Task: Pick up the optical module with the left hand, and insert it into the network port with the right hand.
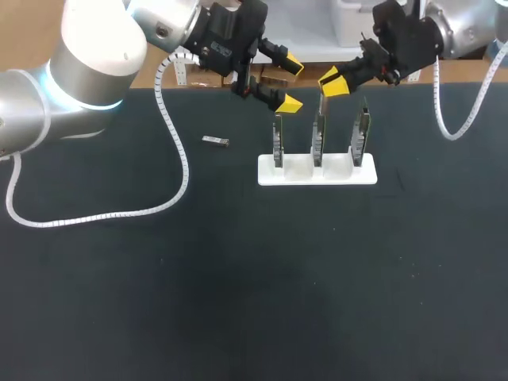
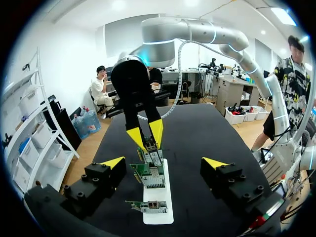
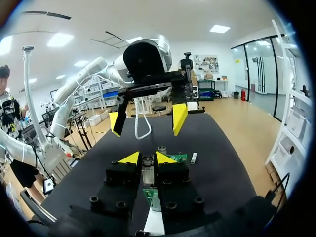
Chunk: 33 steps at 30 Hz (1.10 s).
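My right gripper (image 1: 333, 83) hangs over the white holder (image 1: 317, 176) and is shut on a silver optical module (image 3: 147, 170). The module sits upright just above about the middle one of three green network boards (image 1: 317, 136). A second optical module (image 1: 215, 141) lies flat on the black table, left of the holder. My left gripper (image 1: 291, 83) stands wide open and holds nothing, raised beside the holder's left end. In the left wrist view the boards (image 2: 148, 174) line up ahead between its fingers, with the right gripper's fingertips (image 2: 157, 132) beyond.
White coiled cables (image 1: 178, 171) trail from both arms over the table's back part. The holder stands at the back middle. The table (image 1: 254, 302) is black cloth in front of the holder.
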Each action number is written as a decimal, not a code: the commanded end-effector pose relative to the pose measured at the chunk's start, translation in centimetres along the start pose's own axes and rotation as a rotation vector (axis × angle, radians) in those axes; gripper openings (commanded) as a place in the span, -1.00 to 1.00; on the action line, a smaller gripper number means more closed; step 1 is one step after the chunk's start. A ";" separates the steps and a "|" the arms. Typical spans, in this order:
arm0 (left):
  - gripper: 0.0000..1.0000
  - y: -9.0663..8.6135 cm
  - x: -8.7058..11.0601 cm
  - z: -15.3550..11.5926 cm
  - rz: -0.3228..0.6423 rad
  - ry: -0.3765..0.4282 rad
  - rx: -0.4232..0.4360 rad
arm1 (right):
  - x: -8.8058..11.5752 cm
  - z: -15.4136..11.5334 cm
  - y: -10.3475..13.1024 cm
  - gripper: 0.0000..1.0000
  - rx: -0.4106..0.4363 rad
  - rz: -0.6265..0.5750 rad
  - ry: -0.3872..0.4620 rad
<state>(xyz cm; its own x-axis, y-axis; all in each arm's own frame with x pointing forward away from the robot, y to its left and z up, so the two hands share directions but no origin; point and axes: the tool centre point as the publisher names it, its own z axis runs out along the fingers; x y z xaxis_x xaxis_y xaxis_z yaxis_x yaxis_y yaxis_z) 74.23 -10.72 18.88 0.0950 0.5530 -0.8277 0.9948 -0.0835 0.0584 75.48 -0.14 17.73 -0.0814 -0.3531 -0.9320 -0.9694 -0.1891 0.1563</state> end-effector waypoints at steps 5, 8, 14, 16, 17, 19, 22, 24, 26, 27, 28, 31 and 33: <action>1.00 0.2 -0.1 0.0 -0.001 0.006 0.005 | -0.7 -0.4 0.2 -1.00 0.015 -0.018 0.019; 1.00 0.2 -0.1 0.0 -0.001 0.006 0.005 | -0.7 -0.4 0.4 -1.00 0.017 -0.017 0.023; 1.00 0.2 -0.1 0.0 -0.001 0.006 0.005 | -0.2 -0.2 0.4 -1.00 0.015 -0.014 0.018; 1.00 0.2 -0.1 0.0 -0.001 0.006 0.005 | -0.1 -0.2 0.3 -1.00 0.014 -0.012 0.018; 1.00 0.2 -0.1 0.0 -0.001 0.006 0.005 | -0.1 -0.2 0.2 -1.00 0.014 -0.011 0.017; 1.00 0.2 -0.1 0.0 -0.001 0.006 0.005 | 0.1 -0.2 0.1 -1.00 0.012 -0.008 0.016; 1.00 0.2 -0.1 0.0 -0.001 0.006 0.005 | 0.3 -0.1 0.0 -1.00 0.004 -0.003 0.014; 1.00 0.2 -0.1 0.0 -0.001 0.006 0.005 | 0.4 0.0 -0.1 -1.00 0.000 0.000 0.013; 1.00 0.2 -0.1 0.0 -0.001 0.006 0.005 | 0.5 0.0 -0.3 -1.00 -0.006 0.002 0.011; 1.00 0.2 -0.1 0.0 -0.001 0.006 0.005 | 0.5 0.0 -0.3 -1.00 -0.007 0.003 0.011; 1.00 0.2 -0.1 0.0 -0.001 0.006 0.005 | 0.5 0.0 -0.3 -1.00 -0.007 0.002 0.010; 1.00 0.2 -0.1 0.0 -0.001 0.006 0.005 | 0.2 0.0 -0.3 -1.00 -0.006 -0.010 0.011; 1.00 0.2 -0.1 0.0 -0.001 0.006 0.005 | -0.1 0.0 -0.4 -1.00 -0.006 -0.016 0.016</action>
<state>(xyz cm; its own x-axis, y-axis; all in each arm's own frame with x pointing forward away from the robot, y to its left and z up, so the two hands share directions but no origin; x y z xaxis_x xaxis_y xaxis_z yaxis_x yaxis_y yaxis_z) 74.23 -10.72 18.88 0.0951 0.5530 -0.8278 0.9948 -0.0835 0.0585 75.54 -0.18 17.61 -0.0659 -0.3604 -0.9305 -0.9703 -0.1943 0.1440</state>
